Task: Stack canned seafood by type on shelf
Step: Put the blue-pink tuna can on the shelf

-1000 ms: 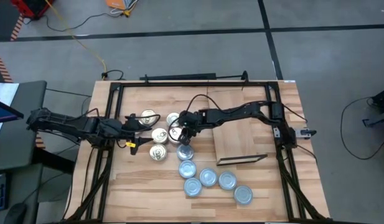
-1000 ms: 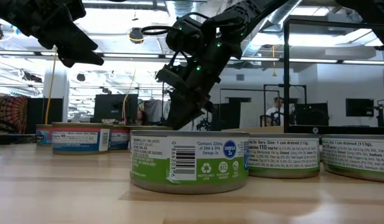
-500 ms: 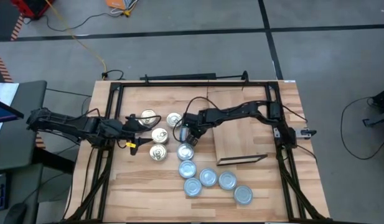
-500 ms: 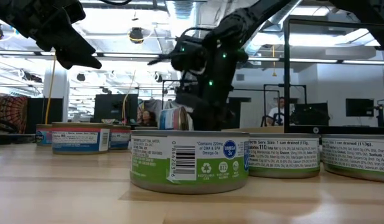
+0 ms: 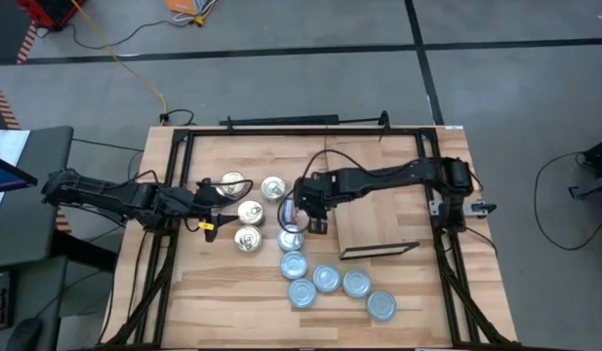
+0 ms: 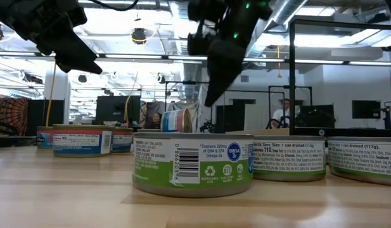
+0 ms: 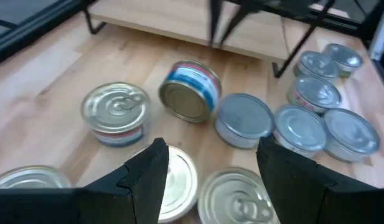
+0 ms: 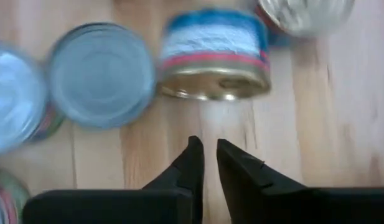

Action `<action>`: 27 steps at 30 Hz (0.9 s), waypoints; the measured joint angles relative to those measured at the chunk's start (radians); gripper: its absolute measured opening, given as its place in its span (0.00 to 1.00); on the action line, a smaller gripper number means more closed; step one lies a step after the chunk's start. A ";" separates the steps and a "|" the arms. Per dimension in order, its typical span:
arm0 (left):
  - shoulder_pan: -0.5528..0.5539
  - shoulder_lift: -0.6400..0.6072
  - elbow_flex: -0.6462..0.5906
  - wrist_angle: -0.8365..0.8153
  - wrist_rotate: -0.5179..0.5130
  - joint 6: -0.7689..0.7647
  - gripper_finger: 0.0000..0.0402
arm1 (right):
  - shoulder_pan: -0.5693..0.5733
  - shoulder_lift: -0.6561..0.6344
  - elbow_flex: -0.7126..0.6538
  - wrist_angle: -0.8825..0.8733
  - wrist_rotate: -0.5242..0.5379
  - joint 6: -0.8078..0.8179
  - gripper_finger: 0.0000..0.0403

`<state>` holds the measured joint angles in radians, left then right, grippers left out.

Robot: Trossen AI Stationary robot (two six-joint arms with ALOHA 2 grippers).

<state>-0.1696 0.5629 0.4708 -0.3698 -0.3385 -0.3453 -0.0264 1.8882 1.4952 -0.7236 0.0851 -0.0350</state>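
My right jaws [image 8: 209, 163] are slightly apart with nothing between them, hanging above bare table [image 5: 213, 292] at the middle. Just ahead of their tips a blue-and-red-labelled tin [image 8: 213, 55] lies tipped on its edge, its gold end turned toward the jaws. Beside it, flat on the wood, sits a silvery-topped tin [image 8: 101, 74], with another at the edge of the right wrist view, blurred. In the high view the right jaws [image 5: 311, 213] sit just beside the shelf [image 5: 374, 222], which lies on the side toward the right arm's base and carries no tins. That arm runs nearly straight across the shelf from its mount, wrist bent down.

The tipped tin [image 7: 190, 90] is the thing nearest in the way; I see it leaning between the gold-topped group and the silvery ones.

My left jaws [image 7: 210, 174] stand apart, holding nothing, hovering over the gold-topped tins [image 5: 245, 210]. One pale lid [image 7: 173, 183] shows directly between and below the fingers, another [image 7: 115, 114] farther out. The left arm is stretched well above the table from its side.

Farther from both, the silvery tins [image 5: 330, 283] trail in a loose curve toward the near edge. From table height a green-labelled tin [image 6: 192, 163] fills the front, and a person [image 6: 284, 114] sits in the room behind.
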 joint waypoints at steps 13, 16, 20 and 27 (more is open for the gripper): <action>0.000 0.000 0.000 -0.076 -0.029 0.007 0.69 | 0.086 0.030 0.082 0.125 0.001 -0.330 0.95; 0.000 0.000 0.000 -0.089 -0.028 0.008 0.73 | 0.081 0.105 0.211 -0.016 0.007 -0.382 0.97; 0.000 0.000 0.000 -0.090 -0.026 0.007 0.75 | 0.082 0.216 0.395 -0.166 0.023 -0.476 0.96; 0.000 0.000 0.000 -0.110 -0.025 0.003 0.75 | 0.081 0.383 0.640 -0.393 0.053 -0.599 0.99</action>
<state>-0.1692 0.5629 0.4706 -0.4796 -0.3634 -0.3424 0.0547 2.2716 2.1351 -1.1170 0.1379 -0.6345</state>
